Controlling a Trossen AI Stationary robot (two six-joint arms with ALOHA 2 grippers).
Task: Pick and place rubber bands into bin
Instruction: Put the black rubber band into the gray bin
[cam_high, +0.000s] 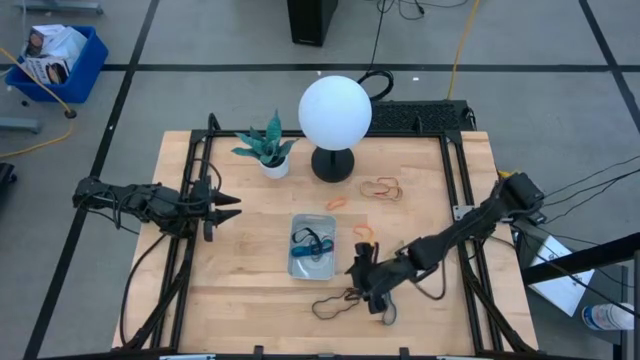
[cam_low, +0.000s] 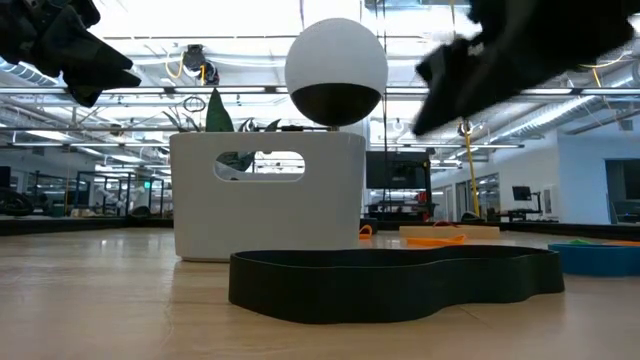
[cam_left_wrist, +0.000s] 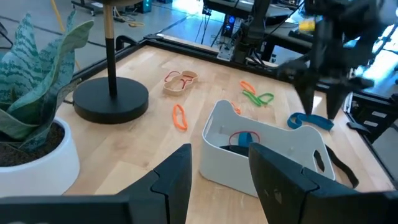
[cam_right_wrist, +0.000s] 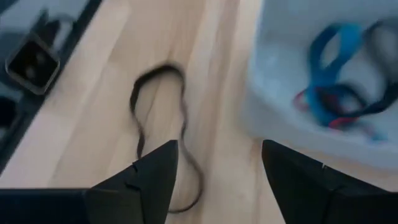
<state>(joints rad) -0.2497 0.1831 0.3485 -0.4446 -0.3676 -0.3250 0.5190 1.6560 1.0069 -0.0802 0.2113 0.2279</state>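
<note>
The white bin sits mid-table and holds blue, black and red rubber bands. A large black band lies flat on the wood near the front edge; it also shows in the right wrist view and the low view. My right gripper hovers open and empty between the bin and this black band, fingers pointing down. A blue band lies under it. My left gripper waits open and empty at the table's left, pointing toward the bin.
A white globe lamp on a black base and a potted plant stand at the back. Loose bands lie behind the bin: orange, tan and red, orange and green. Black rails run along the table's left and right sides.
</note>
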